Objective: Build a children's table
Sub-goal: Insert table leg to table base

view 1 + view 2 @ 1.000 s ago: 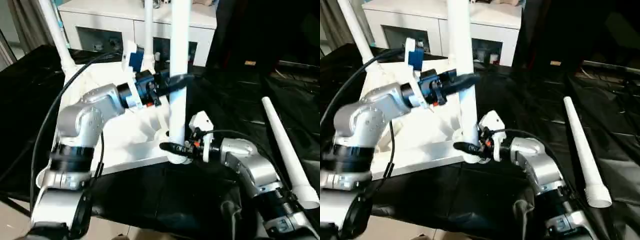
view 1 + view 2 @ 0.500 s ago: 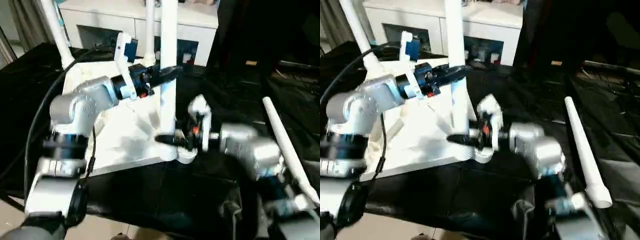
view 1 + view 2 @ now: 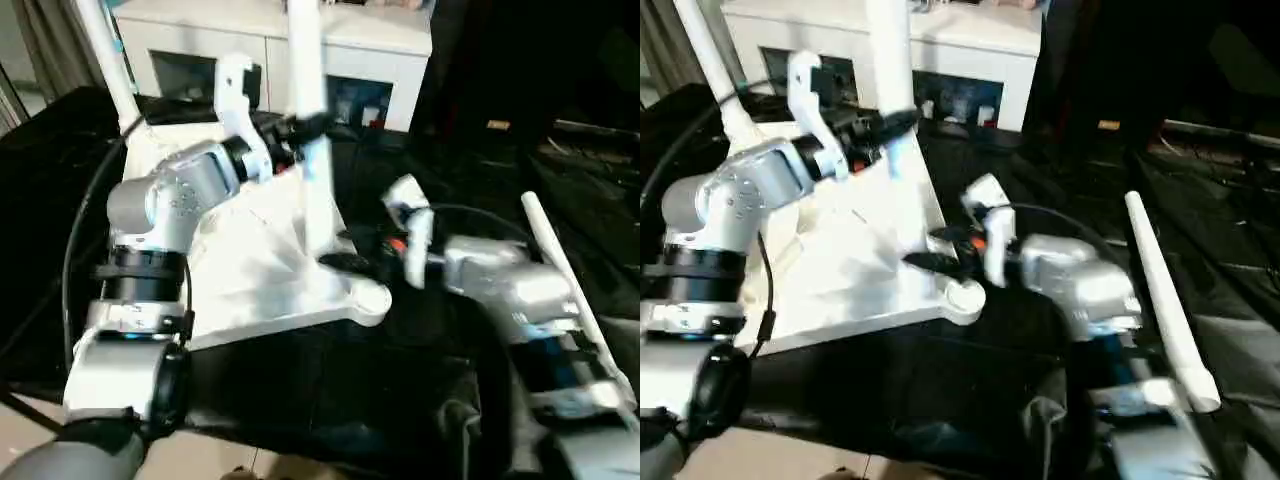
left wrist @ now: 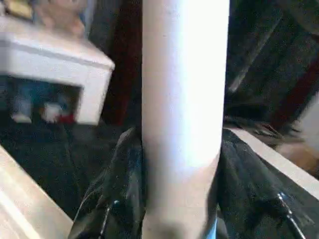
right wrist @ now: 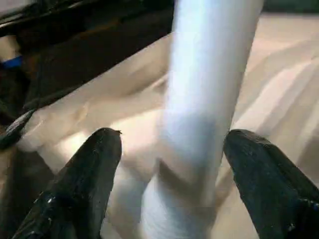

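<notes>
The children's table top (image 3: 240, 285) lies upside down on the black cloth, ribs up. My left gripper (image 3: 300, 128) is shut on a white tube leg (image 3: 305, 70) that stands tilted, its lower end close behind the near right corner socket (image 3: 370, 300); I cannot tell whether it sits in a socket. In the left wrist view the leg (image 4: 182, 99) fills the gap between the black fingers (image 4: 117, 184). My right gripper (image 3: 342, 262) is open around the leg's lower part (image 5: 209, 99), with its fingers (image 5: 94, 169) apart from it. Another leg (image 3: 108, 60) stands at the far left corner.
A loose white leg (image 3: 560, 275) lies on the black cloth at the right, beside my right forearm. A white cabinet (image 3: 385, 45) with glass doors stands behind the table top. A black cable (image 3: 85, 220) loops along my left arm.
My right gripper has opened and let go of the leg's base. The left gripper has carried the leg to the left and back, tilting it, away from the near corner socket.
</notes>
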`<state>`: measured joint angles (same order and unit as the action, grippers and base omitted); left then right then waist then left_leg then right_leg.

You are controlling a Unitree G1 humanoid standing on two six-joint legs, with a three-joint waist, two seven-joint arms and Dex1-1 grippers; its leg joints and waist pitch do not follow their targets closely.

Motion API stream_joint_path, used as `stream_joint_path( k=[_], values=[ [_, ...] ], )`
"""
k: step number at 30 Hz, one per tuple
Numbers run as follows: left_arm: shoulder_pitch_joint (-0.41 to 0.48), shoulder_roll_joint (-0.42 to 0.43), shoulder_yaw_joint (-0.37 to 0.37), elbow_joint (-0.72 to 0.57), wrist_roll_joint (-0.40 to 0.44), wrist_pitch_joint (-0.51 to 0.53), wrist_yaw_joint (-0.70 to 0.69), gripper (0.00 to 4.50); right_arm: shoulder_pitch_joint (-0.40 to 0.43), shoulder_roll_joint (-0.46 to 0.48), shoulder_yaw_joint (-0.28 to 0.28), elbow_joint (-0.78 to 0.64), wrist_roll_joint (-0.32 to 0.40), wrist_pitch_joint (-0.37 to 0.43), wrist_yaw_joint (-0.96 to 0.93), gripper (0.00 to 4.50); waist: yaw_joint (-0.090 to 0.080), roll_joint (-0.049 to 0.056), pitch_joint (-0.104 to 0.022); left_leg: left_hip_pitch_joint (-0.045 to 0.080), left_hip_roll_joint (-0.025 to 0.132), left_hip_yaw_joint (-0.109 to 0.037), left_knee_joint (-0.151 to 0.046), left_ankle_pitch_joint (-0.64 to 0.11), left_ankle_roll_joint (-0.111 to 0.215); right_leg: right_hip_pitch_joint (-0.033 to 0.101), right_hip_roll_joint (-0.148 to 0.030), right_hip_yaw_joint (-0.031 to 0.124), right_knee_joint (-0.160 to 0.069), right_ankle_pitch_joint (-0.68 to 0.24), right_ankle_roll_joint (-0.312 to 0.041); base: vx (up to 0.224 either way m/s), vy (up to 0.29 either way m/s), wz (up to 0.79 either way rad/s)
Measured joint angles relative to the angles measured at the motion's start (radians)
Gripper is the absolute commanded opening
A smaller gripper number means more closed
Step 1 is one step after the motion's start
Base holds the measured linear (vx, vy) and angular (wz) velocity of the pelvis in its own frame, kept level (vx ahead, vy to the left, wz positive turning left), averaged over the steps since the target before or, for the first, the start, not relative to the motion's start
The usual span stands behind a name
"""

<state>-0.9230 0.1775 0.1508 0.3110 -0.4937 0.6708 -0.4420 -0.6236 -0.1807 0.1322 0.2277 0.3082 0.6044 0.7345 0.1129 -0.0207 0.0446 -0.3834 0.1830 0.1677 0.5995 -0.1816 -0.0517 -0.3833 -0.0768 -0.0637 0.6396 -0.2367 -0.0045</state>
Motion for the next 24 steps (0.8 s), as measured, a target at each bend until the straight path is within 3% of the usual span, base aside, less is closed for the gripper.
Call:
stream_joint_path(
  k=[11,24],
  values=[
    [0.017,-0.040,-0.016,-0.102,0.009,0.028,0.075,1.71,-0.014,0.119,-0.004,0.046,-0.061,-0.025,-0.212,3.54,0.001,-0.001,0.001,-0.001,0.000,0.000,0.000,0.000,-0.006,0.000,0.000,0.000,0.001,0.001,0.001,0.000,0.000,0.00],
    [0.018,-0.016,-0.054,-0.150,0.034,0.032,0.066,1.71,-0.055,0.074,-0.006,0.056,-0.066,0.046,-0.197,3.54,0.001,-0.001,0.001,-0.001,0.000,0.000,-0.001,0.001,-0.007,0.000,0.000,0.000,0.000,0.001,0.001,0.000,0.000,0.00]
  ],
)
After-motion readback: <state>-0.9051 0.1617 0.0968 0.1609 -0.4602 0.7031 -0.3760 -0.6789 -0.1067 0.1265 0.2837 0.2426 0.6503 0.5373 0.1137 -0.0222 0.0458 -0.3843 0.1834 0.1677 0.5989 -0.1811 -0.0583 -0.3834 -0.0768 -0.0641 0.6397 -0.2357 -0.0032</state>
